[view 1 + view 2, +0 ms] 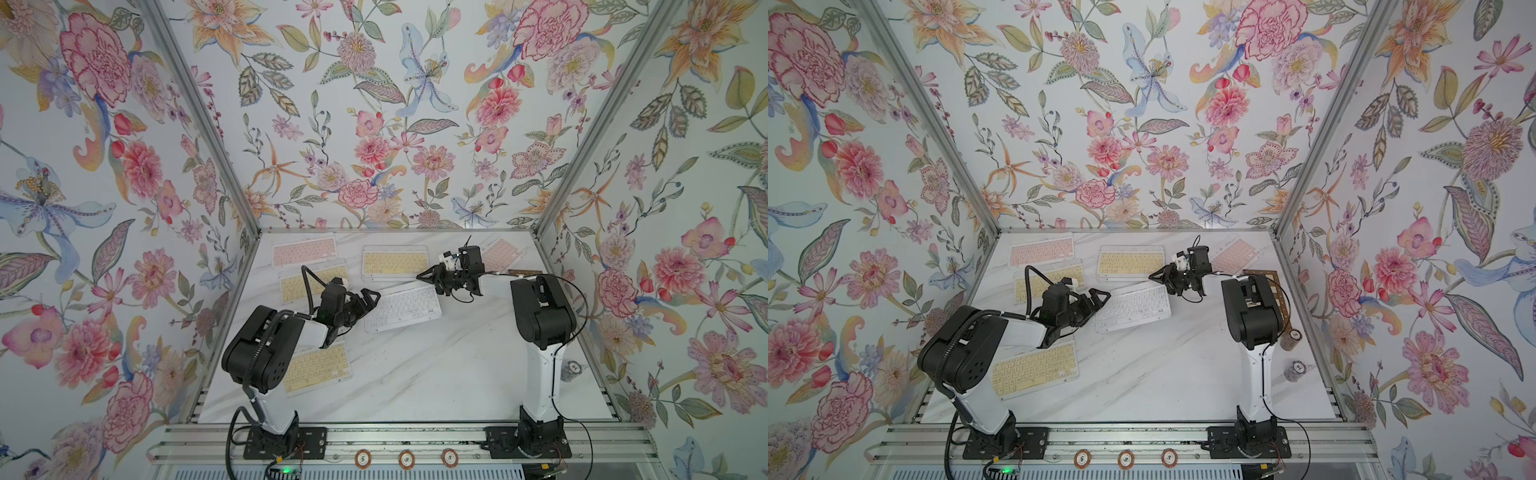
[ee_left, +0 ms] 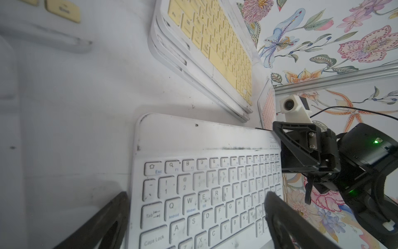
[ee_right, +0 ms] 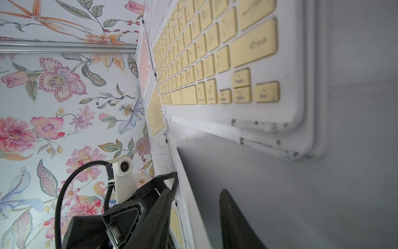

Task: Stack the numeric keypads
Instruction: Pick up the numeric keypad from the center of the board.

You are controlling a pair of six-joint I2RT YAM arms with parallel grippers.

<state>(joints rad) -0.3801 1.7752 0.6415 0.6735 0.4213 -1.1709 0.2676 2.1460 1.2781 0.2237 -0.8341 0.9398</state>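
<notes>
Marble table (image 1: 436,374): keypads not yet in one pile; yellow-keyed stack (image 1: 395,259) at centre back, more than one layer deep by the edges seen in both wrist views; white keypad (image 1: 402,307) lies flat and skewed just in front of it, far corner close to the stack. Step in hand, by my judgement: get the white keypad onto that stack; recommend both arms take opposite ends, pads well onto the frame and off the keys, lift level, square it over the stack before letting go, else it will slide or sit crooked. Left gripper (image 1: 370,296) at the keypad's Esc/Tab end, jaws released and wide; one finger (image 2: 103,220) off the end, the other over the keys; contact w/ keypad cannot be told. Right gripper (image 1: 424,275) at the opposite far corner, jaws parted, nothing clamped; keypad's edge sits in the gap, nearer one finger (image 3: 163,204).
</notes>
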